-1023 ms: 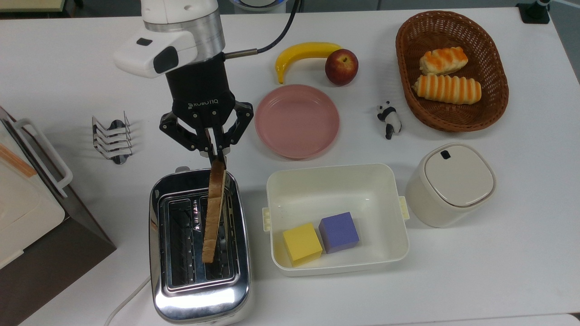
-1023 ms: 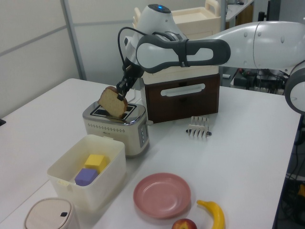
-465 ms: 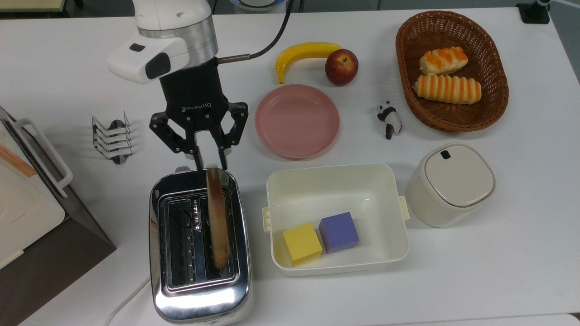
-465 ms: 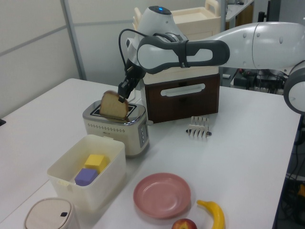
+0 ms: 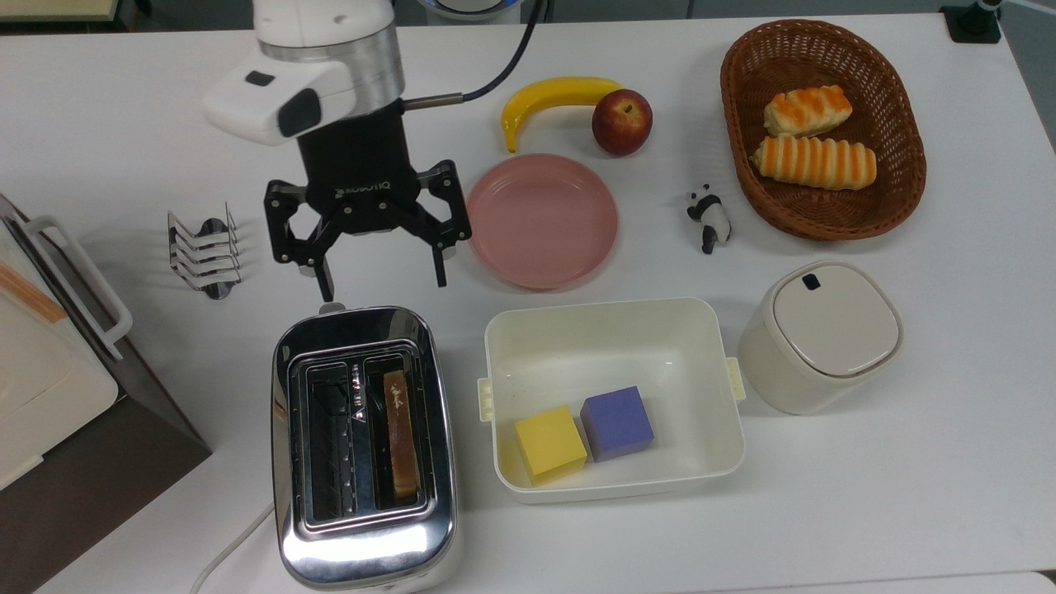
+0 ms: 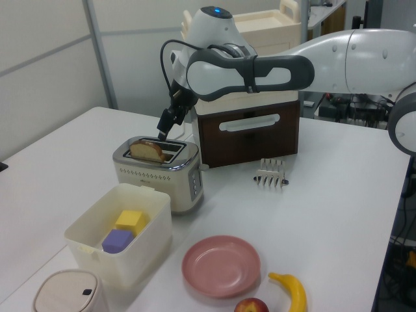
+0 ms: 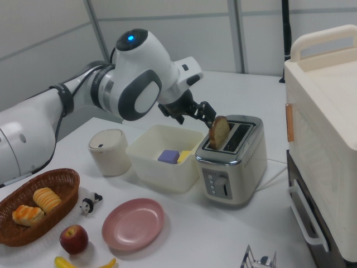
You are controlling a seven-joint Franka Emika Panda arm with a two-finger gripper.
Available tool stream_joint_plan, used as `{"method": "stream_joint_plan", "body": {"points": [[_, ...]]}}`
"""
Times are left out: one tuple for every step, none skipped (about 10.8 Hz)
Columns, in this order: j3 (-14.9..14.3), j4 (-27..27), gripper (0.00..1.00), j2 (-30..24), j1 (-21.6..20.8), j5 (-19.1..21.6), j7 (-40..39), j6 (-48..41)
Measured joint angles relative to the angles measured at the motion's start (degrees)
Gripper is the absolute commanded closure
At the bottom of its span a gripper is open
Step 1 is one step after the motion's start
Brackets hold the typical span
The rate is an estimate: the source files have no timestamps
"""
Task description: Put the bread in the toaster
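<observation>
Gripper: my gripper hangs above the worktop just behind the toaster, fingers spread wide apart and holding nothing.
Bread: the bread stands on edge in the toaster slot at the top view's right; in the left view and the right view its rounded upper part sticks up above the slot.
Toaster: the toaster is chrome, has two slots, and sits upright near the front edge in the top view; the slot at the top view's left holds no bread. A white cord leaves its lower corner at the top view's left.
Clearance: my fingers are apart from the bread and not touching the toaster.
Box: a cream box stands just beside the toaster at the top view's right, with a yellow cube and a purple cube touching side by side inside it.
Plate: a pink plate lies near my gripper at the top view's right.
Fruit: a banana and an apple lie behind the plate, touching.
Basket: a wicker basket holds two striped rolls.
Other items: a panda figure, a lidded cream canister, a metal rack, and a white-and-brown appliance at the top view's left edge.
</observation>
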State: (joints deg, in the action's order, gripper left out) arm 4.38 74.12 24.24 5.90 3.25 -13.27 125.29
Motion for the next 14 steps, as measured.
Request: {"method": "stream_joint_plan", "body": {"points": [[0.01,0.02,0.0,-0.47,-0.4,-1.21,0.0,-2.59],[0.0,0.03,0.0,-1.2,-0.66,-1.94,0.0,-6.47],[0.0,0.04,0.0,-2.01,-0.75,-2.4,0.0,-10.25],[-0.02,0.04,0.0,-3.02,-0.75,-2.84,0.0,-14.39],[-0.02,0.05,0.0,-4.13,-0.75,-3.03,0.0,-18.28],[-0.03,0.05,0.0,-5.45,-0.75,-3.09,0.0,-22.93],[-0.04,0.05,0.0,-6.82,-0.75,-3.12,0.0,-27.96],[-0.08,0.06,0.0,-8.15,-0.75,-3.22,0.01,-32.15],[-0.12,0.09,0.0,-9.31,-0.75,-3.69,0.63,-34.94],[-0.11,0.26,0.0,-10.18,-0.75,-5.17,2.29,-36.92],[-0.05,0.48,0.0,-10.59,-0.76,-6.64,3.96,-38.02],[-0.03,0.83,0.0,-10.82,-0.78,-7.24,5.67,-38.29],[-0.03,1.21,0.0,-10.95,-0.78,-7.41,7.44,-38.3],[-0.03,1.69,0.0,-11.04,-0.78,-7.49,9.26,-38.31]]}}
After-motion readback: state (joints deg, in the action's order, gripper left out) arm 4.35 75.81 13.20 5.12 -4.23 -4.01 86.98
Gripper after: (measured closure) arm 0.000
